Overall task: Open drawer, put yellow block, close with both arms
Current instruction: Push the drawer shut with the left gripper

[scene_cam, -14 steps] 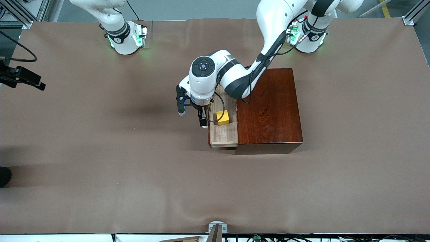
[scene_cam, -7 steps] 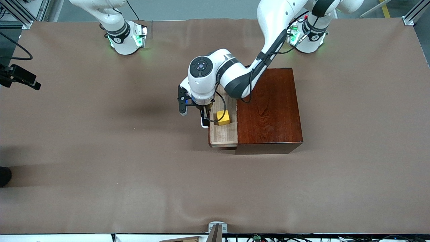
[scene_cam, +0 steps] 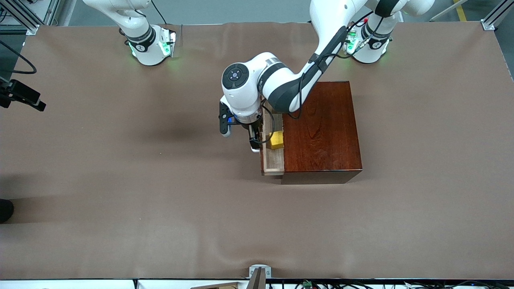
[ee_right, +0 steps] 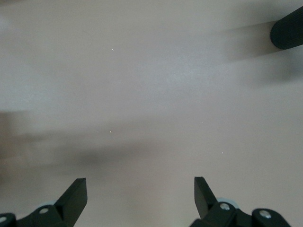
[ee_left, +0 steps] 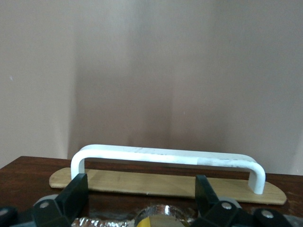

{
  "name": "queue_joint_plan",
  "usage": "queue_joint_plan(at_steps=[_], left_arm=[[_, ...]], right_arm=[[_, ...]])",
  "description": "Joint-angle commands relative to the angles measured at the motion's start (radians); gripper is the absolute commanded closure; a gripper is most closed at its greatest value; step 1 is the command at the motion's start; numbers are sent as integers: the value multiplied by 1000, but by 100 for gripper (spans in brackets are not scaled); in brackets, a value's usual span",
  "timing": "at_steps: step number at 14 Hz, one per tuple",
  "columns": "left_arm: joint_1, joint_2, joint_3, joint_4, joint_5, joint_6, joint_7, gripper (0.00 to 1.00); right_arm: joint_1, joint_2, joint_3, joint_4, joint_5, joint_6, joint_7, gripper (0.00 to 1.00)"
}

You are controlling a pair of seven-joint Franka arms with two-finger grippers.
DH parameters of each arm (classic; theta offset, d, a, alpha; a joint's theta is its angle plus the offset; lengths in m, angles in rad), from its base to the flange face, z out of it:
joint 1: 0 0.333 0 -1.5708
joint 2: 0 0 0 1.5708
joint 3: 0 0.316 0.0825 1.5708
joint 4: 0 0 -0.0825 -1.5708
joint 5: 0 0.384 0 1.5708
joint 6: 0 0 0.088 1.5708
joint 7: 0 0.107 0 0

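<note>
Meanwhile the yellow block (scene_cam: 276, 140) lay in the partly open drawer (scene_cam: 273, 160) of the mahogany box (scene_cam: 321, 128), the left gripper (scene_cam: 254, 145) at its white handle (ee_left: 165, 157) with jaws apart, holding nothing, and the right gripper (ee_right: 140, 198) wide open over bare bench (ee_right: 151, 94).

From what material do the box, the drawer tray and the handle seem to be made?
The box: apparently wood with a glossy reddish varnish; grain and sheen show on top. The drawer tray: pale, seemingly unvarnished wood with visible grain. The handle: smooth white bar, perhaps painted metal or plastic; I cannot tell which.
</note>
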Motion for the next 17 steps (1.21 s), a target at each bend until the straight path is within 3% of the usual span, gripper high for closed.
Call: queue_joint_plan(at_steps=[1,12,15,17], left_arm=[[1,-30,9,-18,66,-64,11,0],[7,-24,10,-27,132,-296,10,0],[2,-13,7,-23,117,-279,-7,0],[-7,-19,-5,-23,112,-152,-74,0]], right_arm=[[-7,1,12,15,3,2,1,0],[-10,1,14,23,4,2,1,0],[-5,2,14,31,3,-4,1,0],[-8,2,14,31,3,-1,1,0]])
